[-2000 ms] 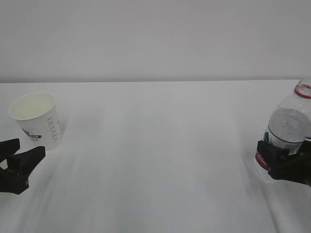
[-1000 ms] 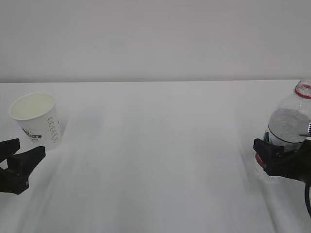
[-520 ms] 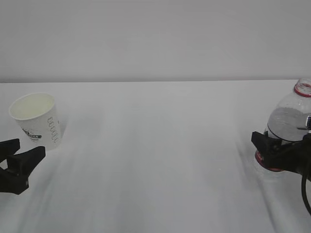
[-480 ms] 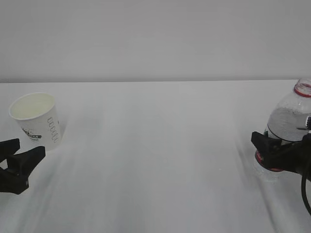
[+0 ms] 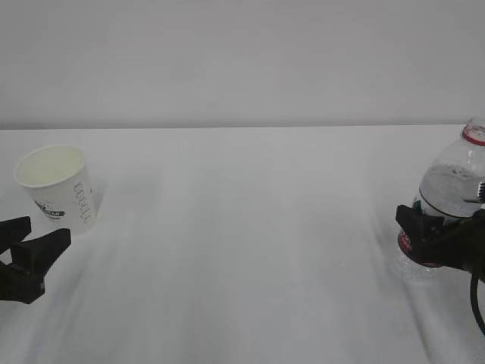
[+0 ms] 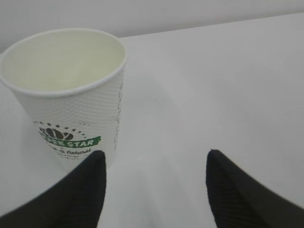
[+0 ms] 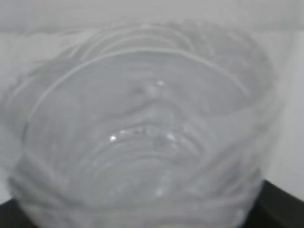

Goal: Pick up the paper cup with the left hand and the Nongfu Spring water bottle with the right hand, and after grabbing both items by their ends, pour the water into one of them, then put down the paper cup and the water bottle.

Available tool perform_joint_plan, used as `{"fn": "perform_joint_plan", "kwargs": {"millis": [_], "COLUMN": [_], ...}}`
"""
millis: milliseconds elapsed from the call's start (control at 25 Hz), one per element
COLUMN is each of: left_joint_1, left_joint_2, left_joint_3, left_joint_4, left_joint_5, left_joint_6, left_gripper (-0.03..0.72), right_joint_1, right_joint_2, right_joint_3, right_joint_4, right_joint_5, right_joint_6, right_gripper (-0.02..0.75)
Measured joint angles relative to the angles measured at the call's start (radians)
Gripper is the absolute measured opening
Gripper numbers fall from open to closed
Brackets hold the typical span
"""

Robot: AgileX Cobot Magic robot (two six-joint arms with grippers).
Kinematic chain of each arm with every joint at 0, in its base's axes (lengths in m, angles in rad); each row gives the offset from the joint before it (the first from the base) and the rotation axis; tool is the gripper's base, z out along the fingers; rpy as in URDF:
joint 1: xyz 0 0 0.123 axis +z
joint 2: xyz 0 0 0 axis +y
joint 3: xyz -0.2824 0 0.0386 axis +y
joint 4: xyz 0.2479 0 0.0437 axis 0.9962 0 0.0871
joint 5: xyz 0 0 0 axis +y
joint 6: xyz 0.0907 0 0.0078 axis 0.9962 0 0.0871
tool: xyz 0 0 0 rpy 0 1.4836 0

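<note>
Now we see our left hand [image 6: 152,190] with its fingers wide apart and holding nothing, the paper cup [image 6: 71,95] standing just past them, while our right hand [image 5: 439,246] has its fingers around the Nongfu Spring water bottle [image 5: 455,182].

- paper cup [image 6: 71,99]: green banner logo, white letters ending "...EE STAR"; first letters lost round the cup's curve
- small grey line under the banner, vertical grey lettering on cup side: only "Natural" legible
- water bottle [image 5: 447,199] red label: unreadable
</note>
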Motion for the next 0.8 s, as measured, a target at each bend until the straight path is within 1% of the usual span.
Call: {"fn": "perform_joint_plan", "kwargs": {"millis": [520, 800], "left_joint_1": [0.0, 0.0], "left_joint_2": [0.0, 0.0], "left_joint_3": [0.0, 0.0], "left_joint_4": [0.0, 0.0], "left_joint_5": [0.0, 0.0], "left_joint_6": [0.0, 0.0], "left_gripper": [0.482, 0.478], "right_joint_1": [0.0, 0.0], "right_joint_2": [0.0, 0.0], "right_joint_3": [0.0, 0.0], "right_joint_4": [-0.002, -0.003], "right_joint_5": [-0.006, -0.006], "right_joint_6": [0.0, 0.0], "right_gripper": [0.456, 0.444]}}
